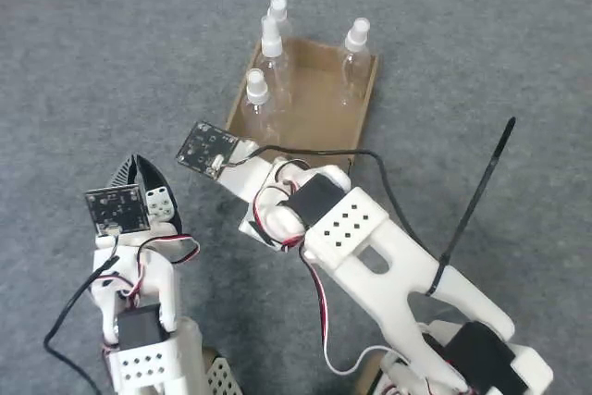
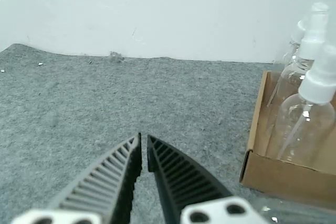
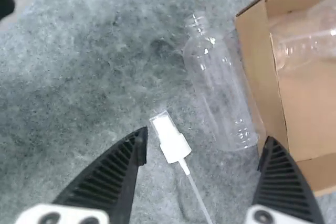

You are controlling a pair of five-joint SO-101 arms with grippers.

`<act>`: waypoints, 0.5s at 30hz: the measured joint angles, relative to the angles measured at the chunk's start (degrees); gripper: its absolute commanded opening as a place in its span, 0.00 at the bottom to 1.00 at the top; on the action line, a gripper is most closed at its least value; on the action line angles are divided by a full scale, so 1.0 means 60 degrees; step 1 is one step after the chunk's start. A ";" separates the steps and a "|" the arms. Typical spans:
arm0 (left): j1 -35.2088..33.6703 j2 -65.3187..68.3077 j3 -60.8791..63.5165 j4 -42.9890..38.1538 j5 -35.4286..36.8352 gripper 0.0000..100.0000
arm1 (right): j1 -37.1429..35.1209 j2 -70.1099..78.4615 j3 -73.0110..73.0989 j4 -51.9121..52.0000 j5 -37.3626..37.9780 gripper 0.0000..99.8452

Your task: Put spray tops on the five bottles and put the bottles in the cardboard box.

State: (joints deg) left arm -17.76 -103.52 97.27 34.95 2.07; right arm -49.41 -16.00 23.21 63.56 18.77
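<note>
Four capped bottles (image 1: 259, 110) in box (image 1: 314, 108); open bottle (image 3: 218, 93), spray top (image 3: 170, 142) beside

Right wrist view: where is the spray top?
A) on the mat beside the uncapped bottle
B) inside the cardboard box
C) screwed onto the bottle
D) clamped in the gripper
A: the spray top lies on the mat beside the uncapped bottle, outside the cardboard box, under the open right gripper.

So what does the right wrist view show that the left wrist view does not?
Right wrist, not left: the whole of an uncapped bottle lying on the mat beside the box, a loose spray top, the open right gripper. Left wrist, not right: the spray tops on the bottles standing in the box, the wall, the shut left gripper. Both: the box and the mat.
</note>
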 measured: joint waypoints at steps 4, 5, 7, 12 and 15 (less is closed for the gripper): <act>-0.0059 0.0000 0.0000 0.0000 0.0000 0.01 | -0.0029 0.0000 0.0029 -0.0542 0.0059 0.30; -0.0059 0.0000 0.0000 0.0000 0.0000 0.01 | -0.0029 0.0000 0.0103 -0.0747 0.0073 0.30; -0.0059 0.0000 0.0000 0.0000 0.0000 0.01 | -0.0029 0.0000 0.0293 -0.1099 0.0073 0.30; -0.0571 0.0000 0.0000 -0.0029 0.0000 0.01 | -0.0029 0.0000 0.0410 -0.1582 0.0103 0.30; -0.0967 0.0000 0.0000 -0.0322 0.0015 0.01 | -0.0029 0.0044 0.0410 -0.1861 0.0425 0.30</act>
State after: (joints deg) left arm -23.56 -103.52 97.27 33.01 2.15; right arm -49.58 -15.74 25.67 52.40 21.32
